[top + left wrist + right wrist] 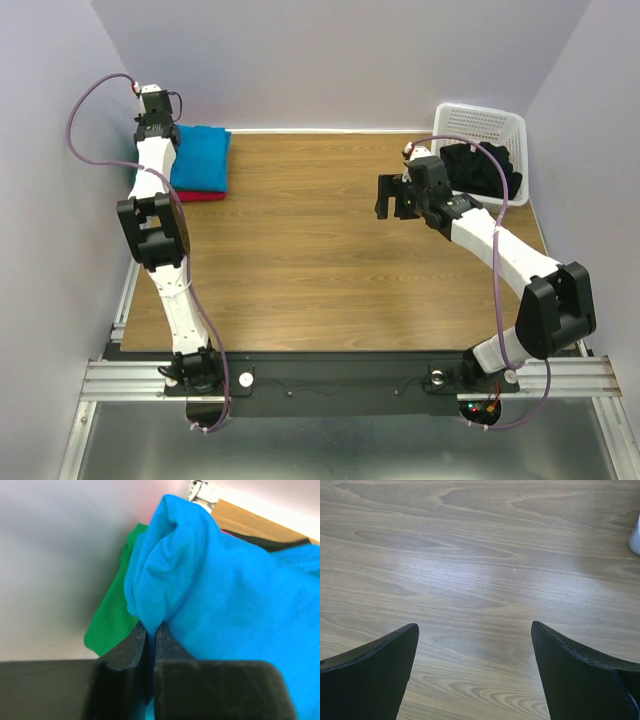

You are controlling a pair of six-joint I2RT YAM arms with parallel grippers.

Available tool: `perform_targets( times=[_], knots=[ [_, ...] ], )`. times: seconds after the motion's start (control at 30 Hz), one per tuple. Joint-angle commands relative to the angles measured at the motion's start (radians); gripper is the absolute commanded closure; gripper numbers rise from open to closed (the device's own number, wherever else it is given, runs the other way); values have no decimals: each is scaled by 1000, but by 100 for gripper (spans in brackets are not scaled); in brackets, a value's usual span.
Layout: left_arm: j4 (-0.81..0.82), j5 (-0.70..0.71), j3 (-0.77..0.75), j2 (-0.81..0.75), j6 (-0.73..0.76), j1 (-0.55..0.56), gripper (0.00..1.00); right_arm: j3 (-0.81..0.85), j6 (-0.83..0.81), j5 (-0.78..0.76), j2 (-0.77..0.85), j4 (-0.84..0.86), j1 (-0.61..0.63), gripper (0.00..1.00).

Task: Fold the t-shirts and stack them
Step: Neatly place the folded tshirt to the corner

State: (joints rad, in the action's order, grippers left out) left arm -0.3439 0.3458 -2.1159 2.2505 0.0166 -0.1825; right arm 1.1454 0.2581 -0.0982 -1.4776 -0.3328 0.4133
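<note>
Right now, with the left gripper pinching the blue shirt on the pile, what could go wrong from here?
1. The left gripper is shut on a bunched fold of the turquoise shirt; lifting away without opening would likely drag it off the red shirt below.
2. The green shirt pokes out toward the wall; such uneven layers may slump.
3. The black shirts lie heaped in the basket; the open right gripper might snag its lattice.
</note>
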Motion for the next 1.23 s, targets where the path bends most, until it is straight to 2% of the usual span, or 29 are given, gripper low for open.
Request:
perform_targets(
  times=[0.0, 0.1, 0.17, 0.33, 0.43, 0.53, 0.57, 0.63, 0.67, 0.7, 0.73, 0.77, 0.8, 0.87, 1.03, 1.2],
  knots=[
    [43, 127, -81, -16, -43, -15, 75, 37, -6, -17, 10, 9, -2, 0],
    [11, 116, -114, -28, -72, -14, 27, 37, -5, -9, 17, 5, -2, 0],
    [-13, 88, -130, -60, -116, -14, 3, 42, -2, 5, 25, 0, -2, 0],
    [-64, -14, -110, -201, -254, 1, 1, 21, 13, 31, 80, -15, -2, 0],
    [-79, -117, -26, -323, -351, 26, 1, -39, 38, 28, 137, -23, -1, 0],
    [-70, -96, 170, -486, -400, 130, 1, -91, 61, 11, 184, -26, -2, 0],
    [-61, -8, 306, -534, -441, 223, 1, -126, 76, -14, 219, -28, -2, 0],
    [-17, 15, 472, -681, -461, 306, 1, -160, 92, -29, 250, -35, -2, 0],
    [44, 12, 646, -778, -512, 387, 1, -195, 111, -41, 281, -37, -2, 0],
    [71, 12, 730, -779, -512, 388, 1, -211, 122, -47, 301, -37, -4, 0],
    [101, -5, 808, -869, -552, 450, 1, -226, 131, -55, 316, -38, -2, 0],
    [150, -20, 949, -912, -560, 478, 1, -246, 145, -70, 335, -38, -2, 0],
    [160, 7, 1009, -993, -595, 544, 1, -278, 177, -87, 370, -37, -2, 0],
    [177, 53, 1161, -1067, -618, 593, 1, -312, 200, -138, 407, -37, -2, 0],
    [175, 64, 1355, -1259, -656, 653, 1, -430, 288, -239, 520, -37, -2, 0],
    [169, 62, 1415, -1344, -646, 658, 1, -484, 312, -271, 615, -37, -2, 0]
  ],
)
